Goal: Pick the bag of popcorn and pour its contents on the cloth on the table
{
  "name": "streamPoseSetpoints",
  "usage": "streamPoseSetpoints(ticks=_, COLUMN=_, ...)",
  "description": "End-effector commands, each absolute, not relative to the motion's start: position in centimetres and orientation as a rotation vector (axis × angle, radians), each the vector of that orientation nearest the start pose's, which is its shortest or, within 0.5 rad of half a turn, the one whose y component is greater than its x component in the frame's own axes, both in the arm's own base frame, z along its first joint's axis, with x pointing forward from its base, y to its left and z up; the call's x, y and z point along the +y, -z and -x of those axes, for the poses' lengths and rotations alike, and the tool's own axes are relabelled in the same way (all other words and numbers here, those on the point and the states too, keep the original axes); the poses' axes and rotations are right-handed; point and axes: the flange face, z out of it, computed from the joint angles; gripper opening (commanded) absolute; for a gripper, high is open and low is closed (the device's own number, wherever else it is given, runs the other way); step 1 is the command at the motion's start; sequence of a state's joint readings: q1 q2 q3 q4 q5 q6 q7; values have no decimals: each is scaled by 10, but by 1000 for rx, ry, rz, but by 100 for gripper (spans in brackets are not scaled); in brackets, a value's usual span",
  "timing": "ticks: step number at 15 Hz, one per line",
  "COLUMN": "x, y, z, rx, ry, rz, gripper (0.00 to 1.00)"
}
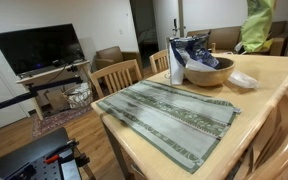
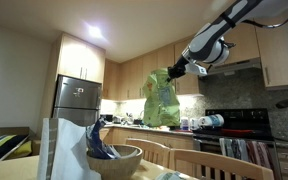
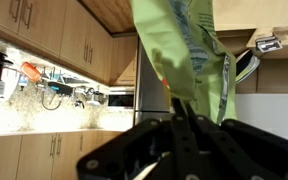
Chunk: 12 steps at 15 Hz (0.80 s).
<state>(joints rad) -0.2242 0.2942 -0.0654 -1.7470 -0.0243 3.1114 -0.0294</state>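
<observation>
The lime-green bag of popcorn [image 2: 162,100] hangs high in the air from my gripper [image 2: 176,70], which is shut on its top edge. In an exterior view the bag [image 1: 256,25] shows at the top right, above the far end of the table [image 1: 269,85]. In the wrist view the bag [image 3: 179,50] stretches away from my black fingers [image 3: 177,108], blue lettering partly visible. The grey-green striped cloth [image 1: 169,115] lies flat on the blond wooden table, well below and apart from the bag. No popcorn pieces are visible.
A wooden bowl [image 1: 208,71] with a blue-and-white bag [image 1: 187,50] stands behind the cloth; it also shows in an exterior view [image 2: 112,160]. Wooden chairs [image 1: 116,76] ring the table. A TV [image 1: 39,48] stands far off. Kitchen cabinets [image 2: 134,75] and a fridge [image 2: 76,100] are behind.
</observation>
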Motion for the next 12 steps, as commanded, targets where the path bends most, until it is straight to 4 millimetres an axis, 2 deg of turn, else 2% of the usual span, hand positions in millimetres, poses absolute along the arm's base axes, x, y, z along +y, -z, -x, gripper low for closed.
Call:
streamPoseSetpoints(ticks=1, x=-195, y=-545, z=-627, rx=331, ry=1649, rz=2869, gripper=0)
streamPoseSetpoints(ticks=6, x=-215, y=-546, z=-602, rx=393, ry=1608, rz=2880, gripper=0)
streamPoseSetpoints(ticks=7, x=-215, y=-544, z=-602, rx=408, ry=1600, rz=2869, gripper=0)
streamPoseSetpoints(ticks=8, x=-219, y=-540, z=-615, rx=416, ry=1633, rz=2864, gripper=1)
streamPoseSetpoints(ticks=12, x=-220, y=-537, z=-611, rx=422, ry=1620, rz=2864, gripper=1)
